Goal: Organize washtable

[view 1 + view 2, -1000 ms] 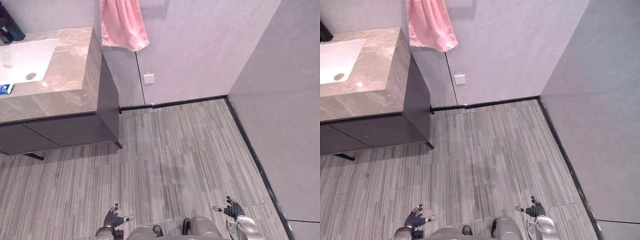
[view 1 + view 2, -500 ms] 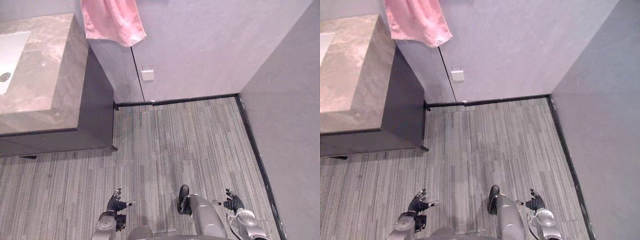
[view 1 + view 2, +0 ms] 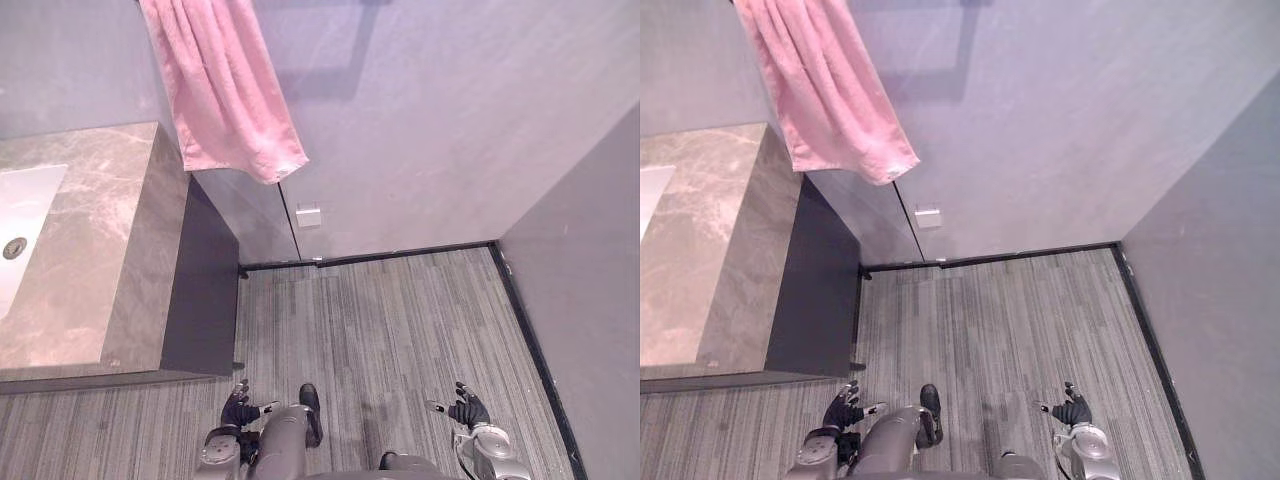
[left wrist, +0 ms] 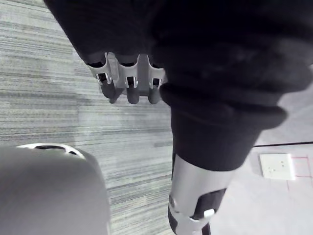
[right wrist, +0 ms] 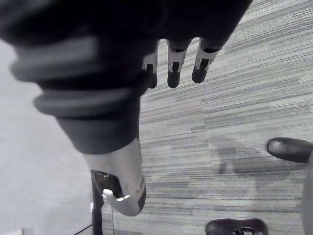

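- My left hand (image 3: 238, 410) and right hand (image 3: 468, 411) hang over the grey striped floor (image 3: 400, 320), fingers loosely spread, empty.
- The brown marble-topped table (image 3: 100, 270) stands to my left, hard and probably slick.
- The pink cloth towel (image 3: 225, 95) hanging above its end looks soft and limp; I'd pinch the lower hem.

bathroom | marble washtable (image 3: 90, 270) with sink (image 3: 22, 240) | pink towel (image 3: 225, 90) on wall

The marble-topped washtable (image 3: 100, 250), with white basin (image 3: 30, 215) over dark cabinet (image 3: 200, 290), stands at left.
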Motion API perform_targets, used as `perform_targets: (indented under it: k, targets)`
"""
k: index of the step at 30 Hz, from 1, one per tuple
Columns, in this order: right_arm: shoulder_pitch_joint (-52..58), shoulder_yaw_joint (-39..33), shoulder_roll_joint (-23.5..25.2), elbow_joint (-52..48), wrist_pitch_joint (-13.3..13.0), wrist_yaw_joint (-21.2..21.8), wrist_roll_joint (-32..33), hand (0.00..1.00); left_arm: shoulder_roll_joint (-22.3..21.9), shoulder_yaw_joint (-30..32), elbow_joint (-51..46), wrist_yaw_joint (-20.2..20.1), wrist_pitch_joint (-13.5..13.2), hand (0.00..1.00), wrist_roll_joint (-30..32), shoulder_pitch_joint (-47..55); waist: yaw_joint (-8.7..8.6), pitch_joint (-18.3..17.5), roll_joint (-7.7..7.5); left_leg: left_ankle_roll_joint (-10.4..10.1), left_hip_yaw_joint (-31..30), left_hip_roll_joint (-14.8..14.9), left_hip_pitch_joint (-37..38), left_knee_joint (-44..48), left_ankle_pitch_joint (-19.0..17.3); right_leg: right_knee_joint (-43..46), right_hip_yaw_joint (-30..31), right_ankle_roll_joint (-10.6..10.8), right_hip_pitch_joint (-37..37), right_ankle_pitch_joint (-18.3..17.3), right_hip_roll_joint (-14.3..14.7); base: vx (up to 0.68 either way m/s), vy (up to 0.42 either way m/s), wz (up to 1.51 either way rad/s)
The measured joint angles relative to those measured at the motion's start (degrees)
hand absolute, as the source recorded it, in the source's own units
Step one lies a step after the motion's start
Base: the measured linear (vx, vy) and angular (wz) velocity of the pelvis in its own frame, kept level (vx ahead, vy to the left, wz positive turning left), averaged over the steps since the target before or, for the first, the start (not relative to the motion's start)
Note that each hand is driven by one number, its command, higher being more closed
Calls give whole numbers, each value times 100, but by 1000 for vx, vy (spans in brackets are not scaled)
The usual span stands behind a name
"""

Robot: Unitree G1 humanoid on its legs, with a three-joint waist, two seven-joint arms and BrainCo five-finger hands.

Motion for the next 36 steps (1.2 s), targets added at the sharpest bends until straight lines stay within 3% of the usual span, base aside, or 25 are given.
perform_targets:
  k: [2, 4, 6, 7, 8, 9, 10, 12, 14, 15, 16, 18, 20, 22, 23, 24, 26, 28, 36]
  targets:
    - [44, 173, 18, 7, 12, 22, -32, 0, 10, -59, -3, 63, 2, 0, 0, -4, -2, 27, 24, 56, -93, -13, 561, -164, -160, 833, -82, -357, -613, -221, 33, 483, 46, 29]
    - [57, 207, 34, 8, 15, 44, -38, 0, -20, -56, -6, 95, 2, 0, 0, -10, -5, 34, 35, 53, -176, 9, 860, -337, -160, 654, -232, -520, -837, -320, 142, 401, -13, 25]
    - [40, 206, 37, 7, 9, 70, -37, 0, -55, -54, -7, 102, 2, 0, 0, -66, -45, 73, 115, 45, -324, 173, 1284, -618, -163, -373, -457, -652, -1135, -385, 495, 492, -103, 38]
    - [23, 206, 37, 5, -3, 73, -33, 0, -101, -53, -7, 101, -1, 0, 0, -76, -80, 61, 129, 22, -424, 276, 1406, -692, -170, -1332, -563, -661, -1254, -301, 689, 441, -127, 46]
    - [11, 210, 37, 12, -2, 74, -34, 0, -64, -54, -7, 100, -4, 0, 0, -85, -94, 46, 104, -71, -480, 283, 1459, -722, -173, -1898, -549, -675, -1239, -85, 771, 445, -145, 70]
    - [72, 207, 32, 31, -3, 72, -33, 0, -18, -78, 0, 86, -6, 0, 1, -88, -165, 19, -33, -340, -615, 219, 1543, -731, -292, -2886, -468, -834, -1193, 999, 838, 457, -135, 70]
    - [68, 186, -67, 117, 9, 65, -33, 0, -169, -82, 70, 84, 13, 0, 3, -120, -183, 2, 202, -541, -833, 435, 1661, -740, -431, -2795, -545, -1058, -1080, 1125, 982, 453, -125, 55]
    - [63, 81, -63, 68, 14, 63, -16, 0, -215, -81, 57, 79, 3, 0, 6, -136, -131, -19, 228, -756, -851, 573, 1670, -655, -303, -2682, -628, -1155, -1041, 790, 1026, 430, -172, 29]
    - [104, 35, 9, 1, 30, 66, 7, 0, -274, -79, 52, 70, 14, 0, 9, -203, -210, -18, 272, -991, -871, 674, 1490, -31, -168, -2781, -890, -1271, -769, 644, 1036, 404, -204, 55]
    - [225, 66, 58, -102, 37, 68, 42, 0, -337, -61, -15, 68, 34, 0, 9, -253, -209, -14, 265, -1217, -739, 848, 1102, 1020, 71, -3085, -986, -1274, -365, 618, 1067, 346, -157, 46]
    - [347, 91, 106, -281, 34, 65, 46, 0, -402, -52, -177, 65, 22, 0, 16, -225, -119, 8, 253, -1218, -475, 1144, 681, 2095, 86, -3411, -995, -1284, 71, 610, 1133, 322, -130, 30]
    - [372, 71, 144, -406, 23, 51, 106, 0, -462, -57, -286, 65, 19, 0, 46, -206, 9, -6, 232, -955, -62, 1436, 322, 2683, -72, -3680, -1001, -1294, 474, 605, 1173, 246, -57, -6]
    - [279, 24, 140, -429, -16, 23, 176, 0, -468, -60, -358, 66, 15, 0, 48, -196, 27, -16, 223, -831, 2, 1419, -11, 2183, -145, -3840, -945, -1283, 669, 611, 1130, 177, 7, -15]
    - [172, -90, 129, -408, -19, -16, 224, 0, -431, -59, -356, 71, 23, 0, 46, -186, 35, -43, 287, -839, -318, 1211, -159, 753, -81, -3902, -812, -1190, 685, 628, 1094, 186, 138, -32]
    - [199, -125, 81, -390, -20, -35, 223, 0, -424, -64, -344, 75, 23, 0, 42, -131, 23, -89, 375, -885, -633, 1069, -118, -217, 576, -3901, -733, -1043, 683, 586, 1140, 181, 213, -36]
    - [197, -131, 97, -317, -16, -40, 221, 0, -396, -62, -317, 80, 26, 0, 42, -90, 33, -95, 369, -900, -700, 1009, -59, -258, 794, -3896, -643, -967, 702, 550, 1135, 153, 156, -20]
    - [313, -134, 150, -235, -7, -40, 217, 0, -233, -80, -315, 86, 33, 0, 38, -46, 38, -183, 152, -808, -612, 776, 166, -628, 897, -4098, -533, -788, 783, 584, 918, 146, 127, -4]
    - [394, -129, 151, -235, -8, -38, 217, 0, -168, -78, -312, 89, 33, 0, 38, 7, 42, -213, 101, -739, -499, 634, 342, -865, 944, -4185, -454, -702, 852, 602, 791, 102, 102, -12]
    - [397, -38, 160, 14, -19, -41, 213, 0, -112, -98, -504, 124, 17, 0, 30, 170, 19, -258, 93, -686, -422, 384, 833, -1719, 1264, -4396, -380, -623, 986, 627, 679, 33, 24, -5]
